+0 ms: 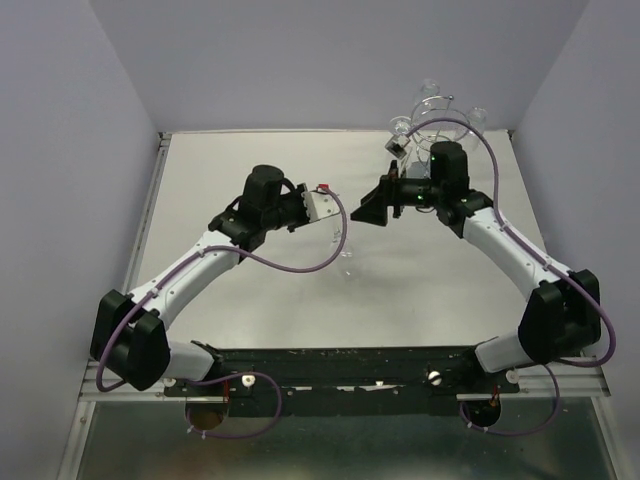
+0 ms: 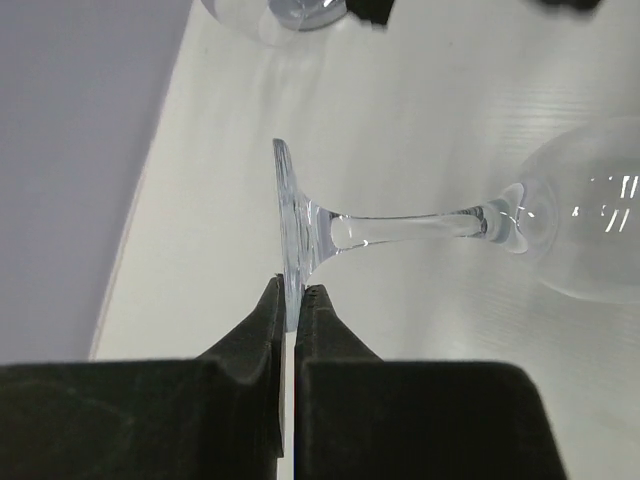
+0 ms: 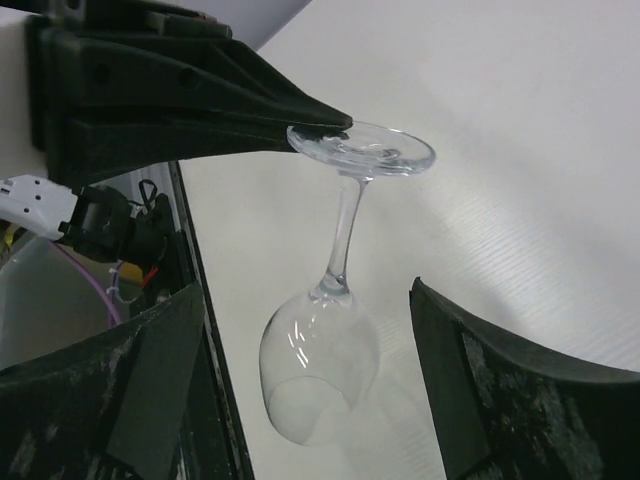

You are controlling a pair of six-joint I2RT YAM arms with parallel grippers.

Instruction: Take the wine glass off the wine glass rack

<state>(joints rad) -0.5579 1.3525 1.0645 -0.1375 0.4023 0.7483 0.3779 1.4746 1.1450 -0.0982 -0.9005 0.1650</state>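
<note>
A clear wine glass (image 1: 346, 246) hangs bowl down over the middle of the table. My left gripper (image 1: 338, 220) is shut on the rim of its foot. In the left wrist view the two black fingers (image 2: 292, 305) pinch the foot's edge, and the stem (image 2: 400, 228) runs right to the bowl. My right gripper (image 1: 364, 210) is open and empty just right of the glass. In the right wrist view its jaws stand wide apart on either side of the hanging bowl (image 3: 320, 365), not touching it. The chrome wine glass rack (image 1: 441, 124) stands at the back right.
Other clear glasses (image 1: 428, 92) still hang from the rack's loops, behind my right arm. Grey walls close the table at the left, back and right. A black rail (image 1: 340, 360) runs along the near edge between the arm bases.
</note>
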